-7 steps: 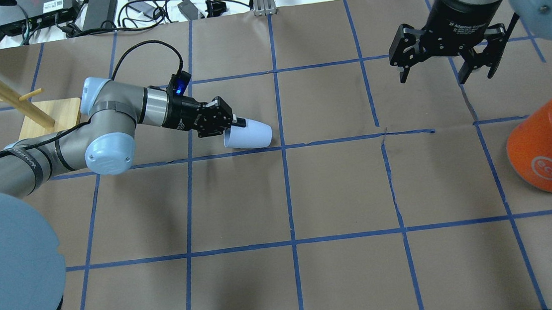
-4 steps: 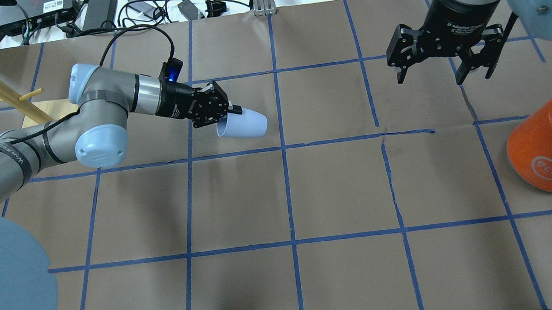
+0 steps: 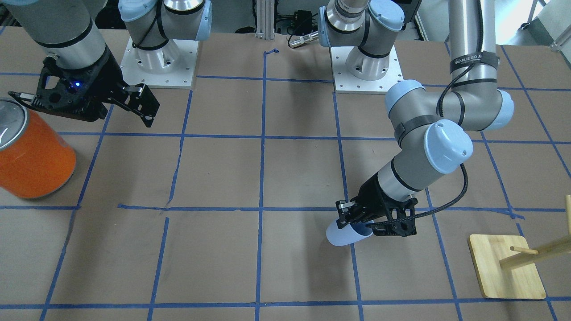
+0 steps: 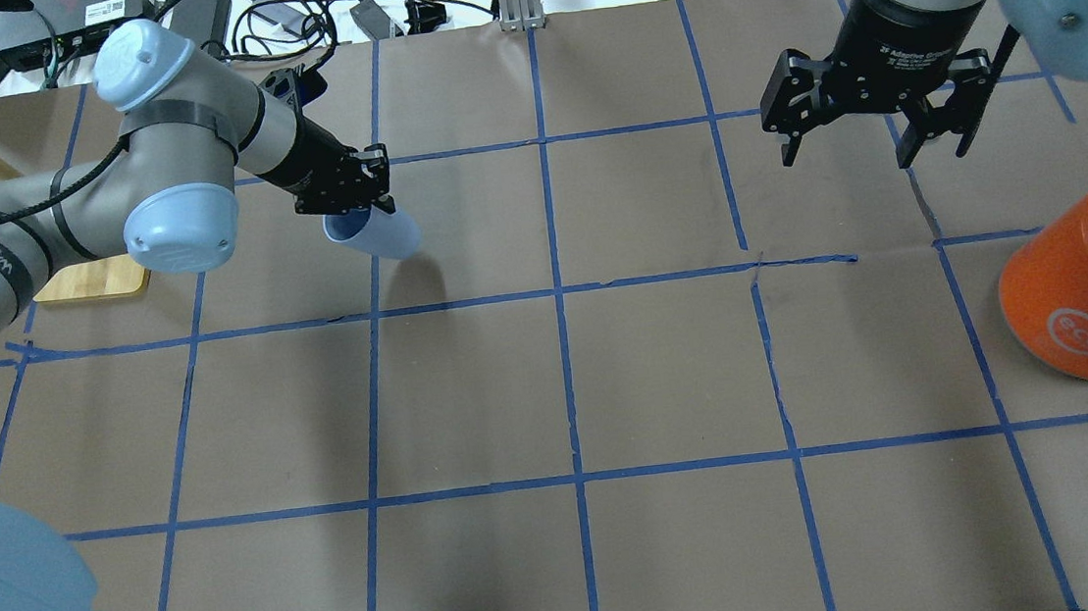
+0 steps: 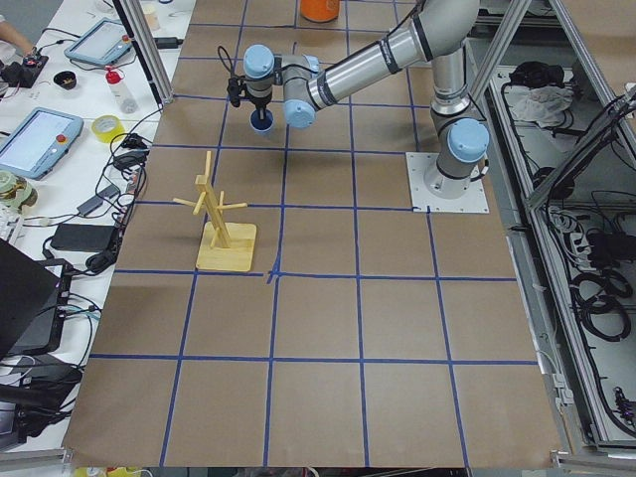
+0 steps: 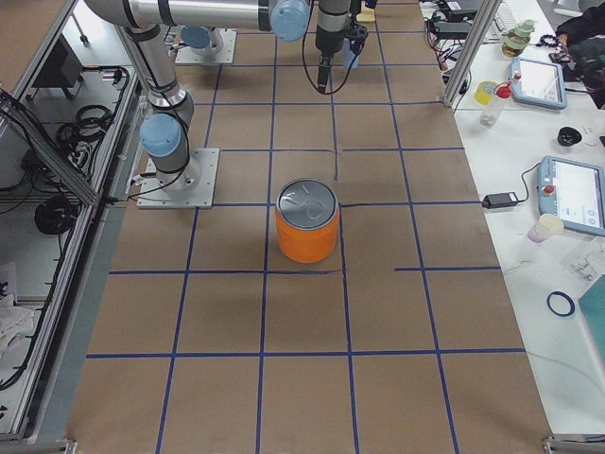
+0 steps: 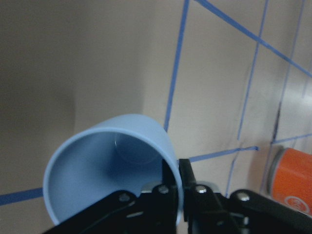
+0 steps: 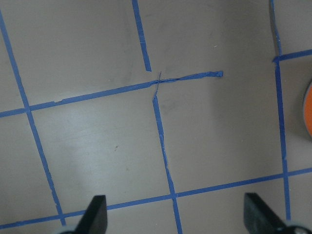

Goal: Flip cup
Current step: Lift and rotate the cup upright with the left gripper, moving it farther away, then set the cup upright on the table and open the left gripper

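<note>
Brown with blue lines [image 4: 569, 392], the tabletop [image 4: 668, 373] fills the overhead view. At the upper left of that view, the left tool [image 4: 350, 204] pinches the cup [image 4: 378, 234] by its rim. The cup hangs tilted and seems lifted off the tabletop. To flip it well, turn it over slowly, hold the pinch tight, and set it down flat before letting go. The right tool [image 4: 860, 148], upper right, is spread wide and empty. How high the cup hangs is hard to tell.
</note>
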Motion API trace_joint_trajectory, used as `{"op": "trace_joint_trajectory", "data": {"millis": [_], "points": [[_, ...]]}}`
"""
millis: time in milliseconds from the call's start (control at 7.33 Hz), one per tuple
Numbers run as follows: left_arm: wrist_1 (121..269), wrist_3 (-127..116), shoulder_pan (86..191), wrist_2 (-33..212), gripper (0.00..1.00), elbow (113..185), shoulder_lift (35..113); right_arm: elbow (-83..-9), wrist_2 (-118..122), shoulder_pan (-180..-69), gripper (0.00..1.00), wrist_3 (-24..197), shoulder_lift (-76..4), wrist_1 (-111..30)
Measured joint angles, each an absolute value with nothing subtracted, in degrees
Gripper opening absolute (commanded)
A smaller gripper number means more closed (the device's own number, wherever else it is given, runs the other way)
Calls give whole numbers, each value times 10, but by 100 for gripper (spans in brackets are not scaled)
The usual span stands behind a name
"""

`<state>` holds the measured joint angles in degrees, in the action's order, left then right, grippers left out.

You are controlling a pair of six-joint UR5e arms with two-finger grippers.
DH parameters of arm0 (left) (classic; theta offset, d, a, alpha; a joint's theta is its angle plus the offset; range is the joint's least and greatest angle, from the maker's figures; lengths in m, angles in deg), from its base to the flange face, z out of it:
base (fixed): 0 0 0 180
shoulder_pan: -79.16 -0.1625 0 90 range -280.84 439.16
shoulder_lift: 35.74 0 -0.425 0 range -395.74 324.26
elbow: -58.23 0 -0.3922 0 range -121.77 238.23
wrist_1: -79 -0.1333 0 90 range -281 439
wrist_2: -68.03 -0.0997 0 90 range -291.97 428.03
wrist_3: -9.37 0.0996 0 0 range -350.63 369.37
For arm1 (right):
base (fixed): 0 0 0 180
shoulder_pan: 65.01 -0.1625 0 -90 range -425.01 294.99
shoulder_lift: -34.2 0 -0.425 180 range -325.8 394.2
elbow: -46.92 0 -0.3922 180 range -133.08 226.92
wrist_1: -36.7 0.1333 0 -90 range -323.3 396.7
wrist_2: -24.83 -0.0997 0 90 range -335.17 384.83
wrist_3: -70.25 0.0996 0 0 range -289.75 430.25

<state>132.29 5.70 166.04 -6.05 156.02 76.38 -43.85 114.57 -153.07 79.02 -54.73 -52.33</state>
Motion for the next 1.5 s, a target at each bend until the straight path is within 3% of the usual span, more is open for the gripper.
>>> {"op": "trace_joint_trajectory", "data": {"millis": [682, 1364, 1500], "points": [[1328, 238, 1672, -245, 0, 1459, 825, -440, 1150, -1531, 100, 790, -547, -524], [1331, 352, 1640, -250, 1, 1455, 852, -440, 1150, -1531, 100, 790, -547, -524], [1336, 357, 1638, -250, 46, 1456, 854, -440, 1150, -1531, 100, 789, -547, -524]]}}
